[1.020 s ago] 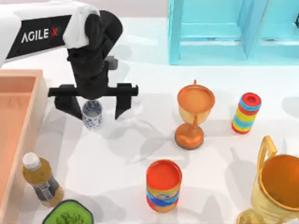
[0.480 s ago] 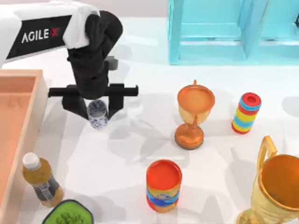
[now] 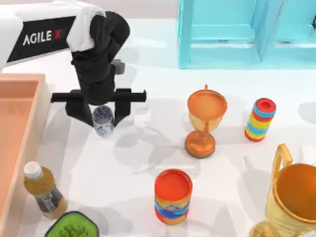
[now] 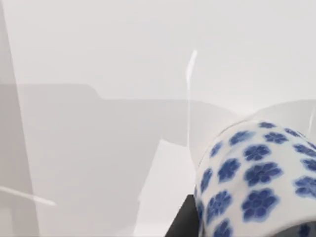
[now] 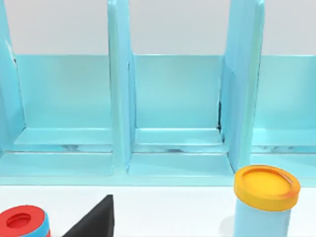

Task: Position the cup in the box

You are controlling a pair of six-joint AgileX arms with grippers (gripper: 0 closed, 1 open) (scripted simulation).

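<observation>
- Left gripper [image 3: 102, 118] has its jaws clamped on the cup [image 3: 103, 121].
- Lift straight, then carry toward 9 o'clock over the box [image 3: 38, 106] rim.

a smooth white tabletop [image 3: 148, 163] with a faint sheen fills the scene, catching soft grey shadows that fall in several directions beneath whatever stands on it, so the light seems diffuse and from more than one source. at the far edge of the table, toward the top view's right, stands a turquoise open-fronted cabinet [image 3: 232, 34] with upright dividers splitting it into compartments; the right wrist view shows its pale blue back panels, low shelves [image 5: 177, 138] and thick vertical partitions, lit evenly. behind the cabinet a plain pale grey wall [image 5: 173, 24] shows above the compartments.
</observation>
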